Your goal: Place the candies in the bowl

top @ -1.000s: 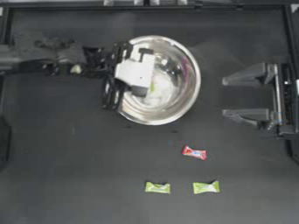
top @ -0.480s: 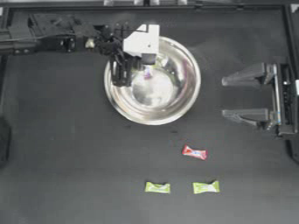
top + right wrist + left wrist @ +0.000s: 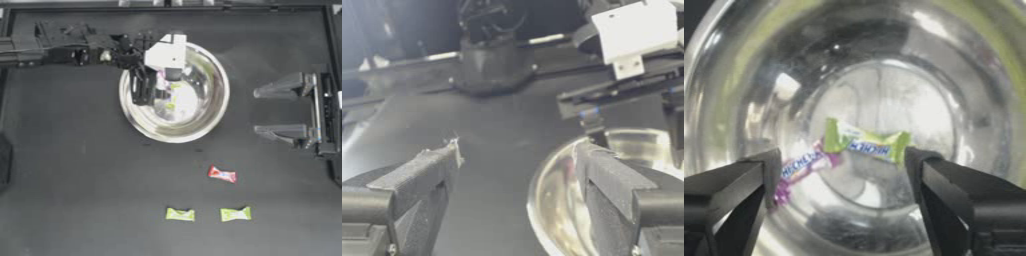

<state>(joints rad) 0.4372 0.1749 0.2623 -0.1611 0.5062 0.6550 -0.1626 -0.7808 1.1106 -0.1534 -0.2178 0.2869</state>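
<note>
The shiny silver bowl stands at the upper middle of the table. My left gripper hangs open over its inside. In the left wrist view its jaws stand wide apart above a lime-green candy and a purple candy, both lying loose on the bowl's bottom. The green candy shows inside the bowl from above too. On the table below the bowl lie a red-and-white candy and two more green candies. My right gripper is parked open at the right.
The left arm stretches along the table's top edge from the left. The right wrist view shows the bowl's rim and the left arm's white wrist block beyond it. Raised table borders run along the top and right sides.
The left gripper has moved from the bowl's left rim to over its inside. A green candy now lies in the bowl beside the purple one. The right arm has stayed still.
</note>
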